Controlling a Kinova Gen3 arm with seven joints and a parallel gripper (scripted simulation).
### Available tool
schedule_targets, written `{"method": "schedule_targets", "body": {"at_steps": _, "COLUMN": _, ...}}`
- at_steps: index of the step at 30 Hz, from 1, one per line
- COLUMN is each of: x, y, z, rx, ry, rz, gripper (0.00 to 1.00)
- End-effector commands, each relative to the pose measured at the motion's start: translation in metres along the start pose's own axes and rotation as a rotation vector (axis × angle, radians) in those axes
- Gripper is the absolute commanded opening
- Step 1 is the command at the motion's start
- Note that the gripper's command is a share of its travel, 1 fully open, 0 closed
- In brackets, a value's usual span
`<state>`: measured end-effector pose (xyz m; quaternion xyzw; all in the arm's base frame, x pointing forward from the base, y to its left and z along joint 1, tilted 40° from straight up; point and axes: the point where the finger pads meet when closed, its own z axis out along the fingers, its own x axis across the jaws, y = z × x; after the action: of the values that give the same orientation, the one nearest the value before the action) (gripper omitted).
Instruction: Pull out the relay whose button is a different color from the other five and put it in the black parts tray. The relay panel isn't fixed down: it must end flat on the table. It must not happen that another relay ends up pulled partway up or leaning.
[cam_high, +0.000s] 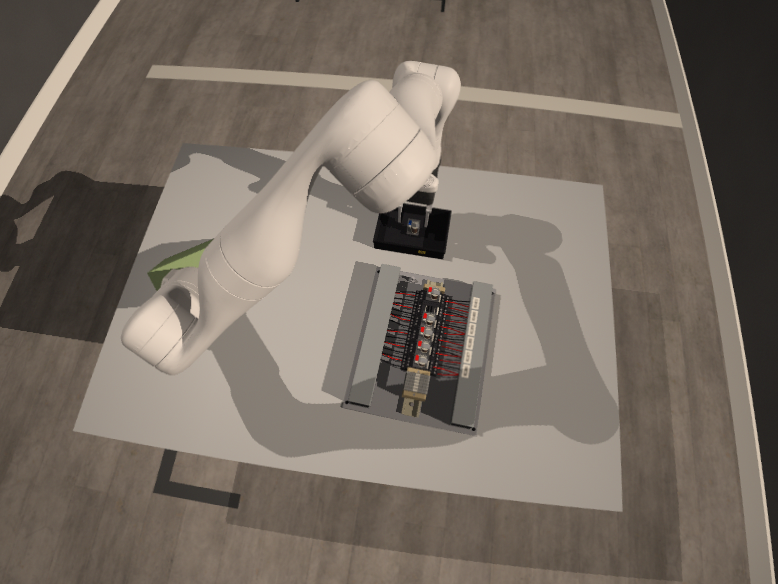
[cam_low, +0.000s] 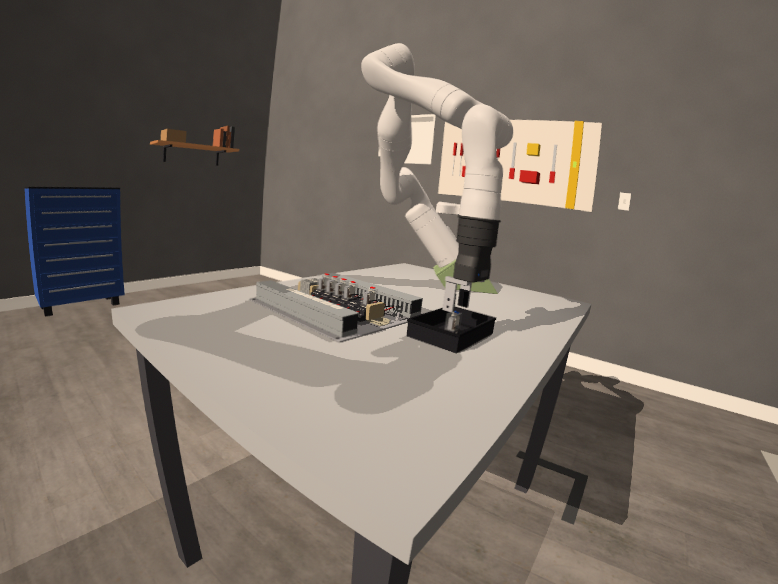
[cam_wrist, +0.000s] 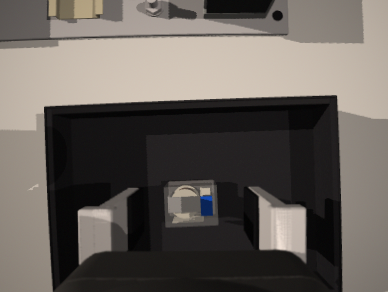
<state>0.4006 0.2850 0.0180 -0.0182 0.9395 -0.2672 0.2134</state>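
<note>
The relay with the blue button (cam_wrist: 192, 204) (cam_high: 412, 225) stands on the floor of the black parts tray (cam_wrist: 100, 145) (cam_high: 442, 227) (cam_low: 433, 333). My gripper (cam_wrist: 193, 209) (cam_low: 456, 296) hangs over the tray with its fingers wide open, one on each side of the relay and clear of it. The relay panel (cam_high: 364, 326) (cam_low: 295, 301) lies flat on the table in front of the tray. Several relays with red buttons (cam_high: 427, 326) (cam_low: 339, 286) sit in a row along its middle.
A green wedge (cam_high: 179, 264) (cam_low: 487, 286) lies at the back left of the table by the arm's base. The table's edge is to the right of the tray in the exterior view.
</note>
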Motion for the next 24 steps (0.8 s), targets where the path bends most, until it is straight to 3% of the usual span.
{"method": "schedule_targets", "body": {"at_steps": 1, "x": 0.0, "y": 0.001, "z": -0.001, "rx": -0.002, "ry": -0.001, "rz": 0.0, "gripper": 0.98}}
{"method": "schedule_targets", "body": {"at_steps": 19, "x": 0.0, "y": 0.001, "z": -0.002, "rx": -0.002, "ry": -0.001, "rz": 0.0, "gripper": 0.98}}
{"method": "schedule_targets", "body": {"at_steps": 24, "x": 0.0, "y": 0.001, "z": -0.014, "rx": -0.002, "ry": -0.001, "rz": 0.0, "gripper": 0.98}}
